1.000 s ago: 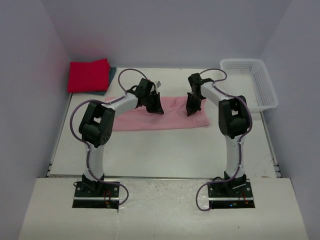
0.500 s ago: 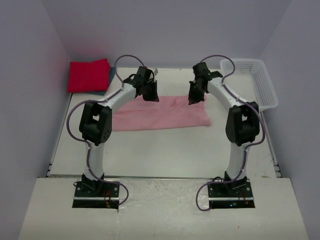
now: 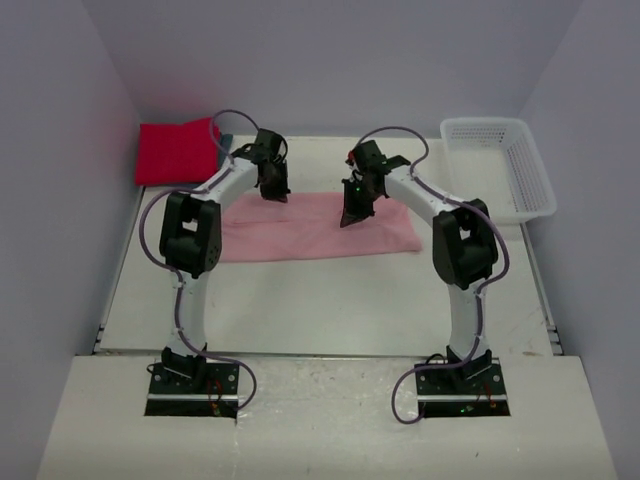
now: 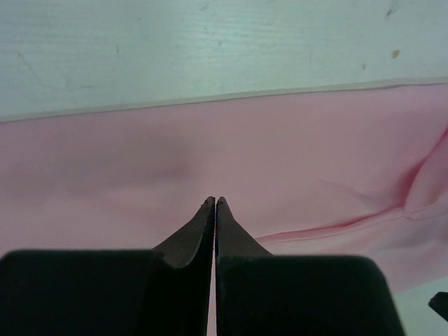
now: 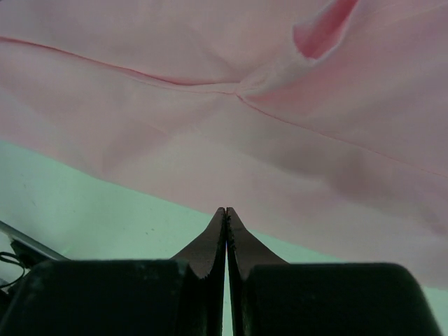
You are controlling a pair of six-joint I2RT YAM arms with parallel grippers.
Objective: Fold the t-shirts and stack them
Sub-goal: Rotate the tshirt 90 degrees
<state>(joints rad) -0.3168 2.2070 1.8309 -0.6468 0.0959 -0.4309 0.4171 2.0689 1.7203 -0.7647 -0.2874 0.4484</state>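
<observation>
The pale pink t-shirt (image 3: 310, 228) lies folded in a long strip across the middle of the table. It fills the left wrist view (image 4: 280, 154) and the right wrist view (image 5: 231, 105). My left gripper (image 3: 273, 190) is shut and empty, just above the strip's far left edge; its tips (image 4: 213, 201) point at pink cloth. My right gripper (image 3: 352, 213) is shut and empty above the strip's middle; its tips (image 5: 226, 210) sit at the cloth's edge. The crimson-red folded t-shirt (image 3: 178, 150) lies at the far left. The dark teal one shows from under it.
A white mesh basket (image 3: 540, 195) stands at the far right of the table. Bare white table (image 3: 330, 300) runs between the pink strip and the arm bases. Grey walls close in the left, right and back.
The left gripper has moved back and left to the strip's far edge. The right gripper has moved left toward the strip's middle. The pink shirt lies still.
</observation>
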